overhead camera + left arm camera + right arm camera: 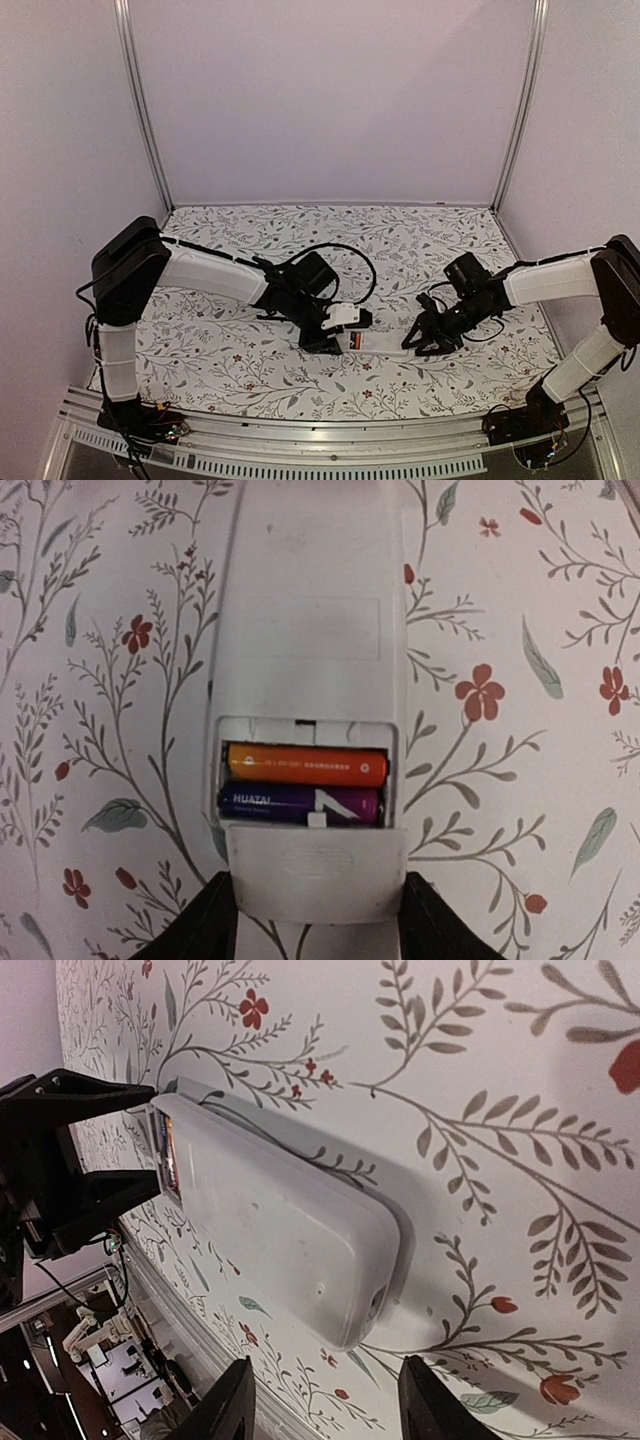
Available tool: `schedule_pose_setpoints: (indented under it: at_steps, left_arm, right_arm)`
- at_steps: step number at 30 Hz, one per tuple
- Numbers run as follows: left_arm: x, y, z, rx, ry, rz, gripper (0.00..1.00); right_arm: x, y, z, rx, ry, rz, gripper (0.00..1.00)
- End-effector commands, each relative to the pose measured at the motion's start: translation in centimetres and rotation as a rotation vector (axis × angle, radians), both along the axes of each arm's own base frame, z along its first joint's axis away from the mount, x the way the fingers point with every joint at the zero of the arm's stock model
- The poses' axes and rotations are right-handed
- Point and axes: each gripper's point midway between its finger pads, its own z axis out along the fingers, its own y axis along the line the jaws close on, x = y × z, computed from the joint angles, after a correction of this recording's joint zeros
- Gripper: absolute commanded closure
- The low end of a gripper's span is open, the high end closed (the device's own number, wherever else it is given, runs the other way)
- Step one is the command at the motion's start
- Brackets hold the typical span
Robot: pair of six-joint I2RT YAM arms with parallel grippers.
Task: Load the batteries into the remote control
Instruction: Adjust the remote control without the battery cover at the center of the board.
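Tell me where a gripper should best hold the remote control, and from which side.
Probably grip the remote control across its two long side edges, on the plain half away from the open battery bay, coming from above. It lies flat, white back up, so both edges are free, and the orange battery and dark battery stay uncovered.

White-backed remote control (315,610) flat, face down — battery bay (300,728) open, orange battery (305,765) and dark battery (298,804) side by side inside it, cover (315,865) ajar at remote's end
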Motion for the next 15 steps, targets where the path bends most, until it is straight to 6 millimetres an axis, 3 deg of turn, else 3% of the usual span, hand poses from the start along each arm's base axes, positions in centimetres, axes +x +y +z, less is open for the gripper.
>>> schedule_pose_setpoints:
  at_steps: [1, 15]
  left_arm:
    - [1.0, 0.1, 0.4, 0.001, -0.009, 0.019, 0.46]
    - [1.2, -0.7, 2.0, -0.025, -0.001, 0.021, 0.49]
  right_arm:
    - [0.9, 0.3, -0.6, -0.012, -0.009, 0.018, 0.52]
    - [2.6, 2.0, -0.3, 0.048, -0.008, 0.025, 0.59]
